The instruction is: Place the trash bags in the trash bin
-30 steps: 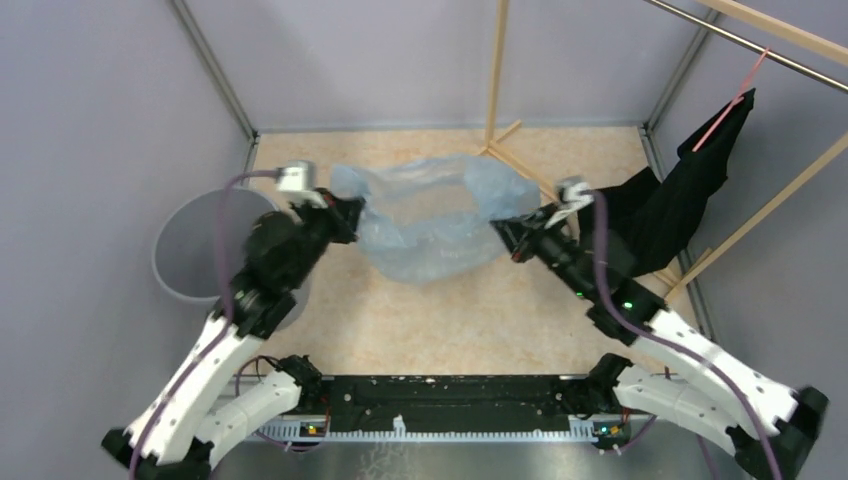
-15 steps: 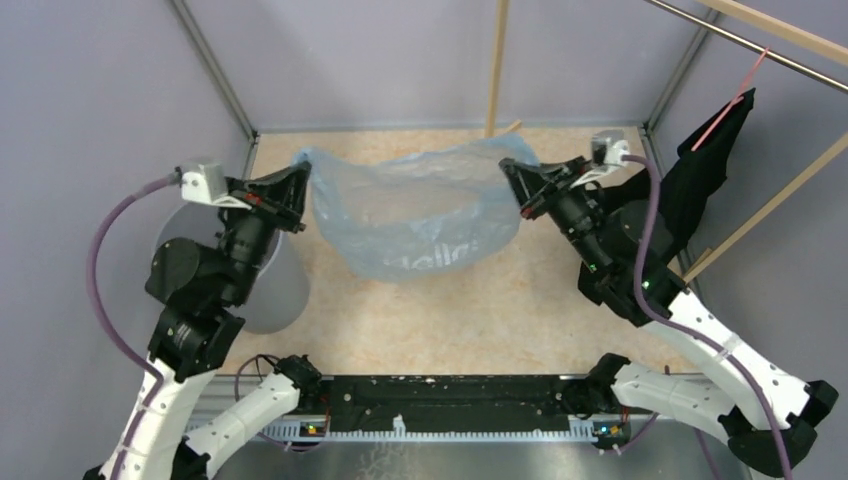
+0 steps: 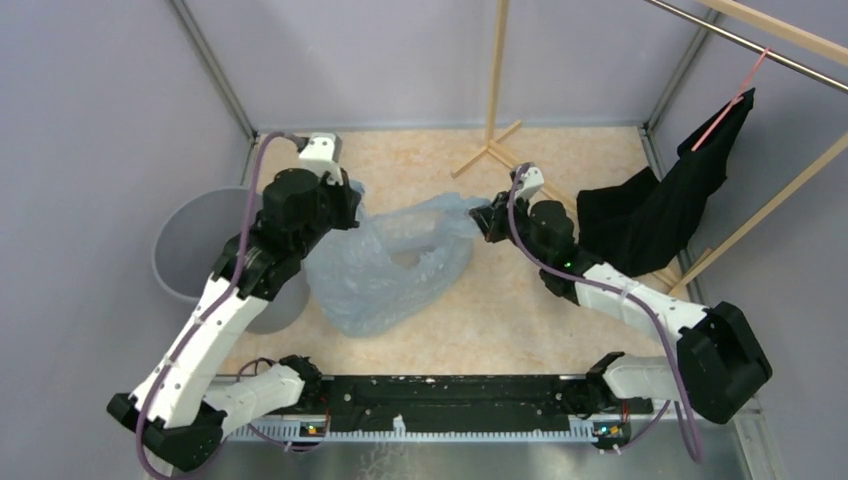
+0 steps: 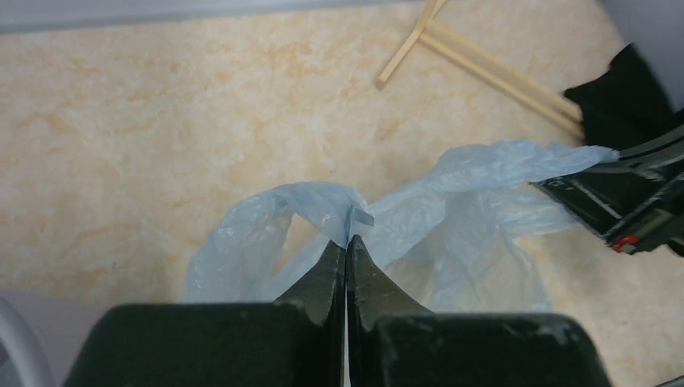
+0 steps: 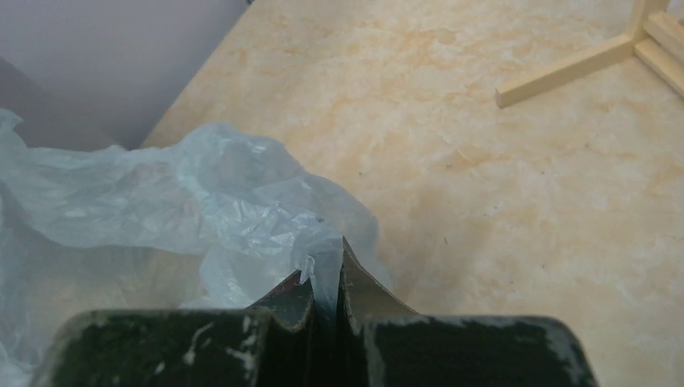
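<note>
We have drawn both grippers closer together than a moment ago, so the trash bag (image 3: 385,270) no longer hangs stretched wide. It sags onto the table at centre frame, just right of the trash bin (image 3: 190,250) and not yet inside. Our left gripper (image 4: 347,240) and right gripper (image 5: 327,270) each pinch a bag edge.

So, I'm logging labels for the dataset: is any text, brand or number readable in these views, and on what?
None readable.
The trash bag is crumpled and no print on it can be made out.
The trash bin and the black garment show no markings.
</note>
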`<state>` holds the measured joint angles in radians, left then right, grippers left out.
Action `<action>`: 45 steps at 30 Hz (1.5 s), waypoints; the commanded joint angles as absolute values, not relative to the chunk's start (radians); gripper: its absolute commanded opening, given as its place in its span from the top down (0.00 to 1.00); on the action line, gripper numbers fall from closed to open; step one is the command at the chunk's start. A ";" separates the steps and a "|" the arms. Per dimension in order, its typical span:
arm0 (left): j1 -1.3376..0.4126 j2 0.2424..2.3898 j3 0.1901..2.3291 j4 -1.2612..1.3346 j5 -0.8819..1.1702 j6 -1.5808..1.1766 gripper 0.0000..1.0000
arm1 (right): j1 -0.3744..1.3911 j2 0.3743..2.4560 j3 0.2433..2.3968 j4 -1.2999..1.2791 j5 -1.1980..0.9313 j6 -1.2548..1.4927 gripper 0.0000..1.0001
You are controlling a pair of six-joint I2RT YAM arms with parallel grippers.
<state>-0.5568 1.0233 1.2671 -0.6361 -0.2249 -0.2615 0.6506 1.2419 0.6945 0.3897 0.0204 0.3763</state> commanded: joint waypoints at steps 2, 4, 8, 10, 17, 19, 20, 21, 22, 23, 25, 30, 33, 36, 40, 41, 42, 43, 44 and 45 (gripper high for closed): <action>-0.556 0.956 1.359 -0.556 -0.133 -0.284 1.00 | 0.624 1.154 0.765 0.461 -0.168 0.406 1.00; -0.557 0.984 1.363 -0.517 -0.035 -0.317 1.00 | 0.624 1.123 0.762 0.454 -0.190 0.397 1.00; -0.558 1.101 1.439 -0.508 0.182 -0.359 1.00 | 0.624 1.074 0.763 0.478 -0.245 0.453 1.00; -0.558 1.145 1.493 -0.535 0.194 -0.367 1.00 | 0.624 1.071 0.765 0.516 -0.290 0.523 1.00; -0.559 1.150 1.444 -0.482 0.287 -0.461 1.00 | 0.668 1.157 0.774 0.768 -0.464 0.746 0.87; -0.560 1.143 1.443 -0.509 0.254 -0.460 1.00 | 0.706 1.190 0.811 0.737 -0.468 0.739 0.85; -0.559 1.134 1.441 -0.527 0.231 -0.460 1.00 | 0.726 1.199 0.824 0.724 -0.459 0.731 0.80; -0.558 1.126 1.440 -0.543 0.214 -0.460 1.00 | 0.748 1.205 0.832 0.714 -0.445 0.725 0.73; -0.559 1.118 1.438 -0.554 0.203 -0.460 1.00 | 0.767 1.208 0.837 0.707 -0.424 0.720 0.66; -0.558 1.108 1.434 -0.561 0.201 -0.462 1.00 | 0.785 1.209 0.842 0.696 -0.399 0.711 0.58; -0.559 1.091 1.420 -0.566 0.205 -0.472 1.00 | 0.827 1.206 0.858 0.661 -0.346 0.676 0.43; -0.558 1.085 1.388 -0.559 0.244 -0.505 1.00 | 0.924 1.206 0.912 0.526 -0.173 0.583 0.29; -0.559 1.092 1.369 -0.551 0.275 -0.520 1.00 | 0.966 1.206 0.946 0.418 -0.024 0.544 0.26; -0.559 1.101 1.350 -0.531 0.324 -0.540 1.00 | 1.002 1.207 0.963 0.357 0.113 0.517 0.24; -0.560 1.116 1.348 -0.525 0.364 -0.551 1.00 | 1.037 1.218 0.967 0.340 0.252 0.491 0.24; -0.560 1.115 1.344 -0.523 0.367 -0.554 1.00 | 1.044 1.226 0.970 0.339 0.273 0.486 0.24; -0.561 1.115 1.341 -0.518 0.371 -0.560 1.00 | 1.048 1.233 0.971 0.342 0.285 0.483 0.24; -0.562 1.113 1.336 -0.514 0.378 -0.564 1.00 | 1.052 1.241 0.974 0.350 0.288 0.481 0.24; -0.563 1.113 1.333 -0.512 0.383 -0.570 1.00 | 1.055 1.249 0.974 0.360 0.287 0.480 0.24; -0.566 1.113 1.332 -0.512 0.388 -0.574 1.00 | 1.059 1.257 0.973 0.373 0.287 0.480 0.25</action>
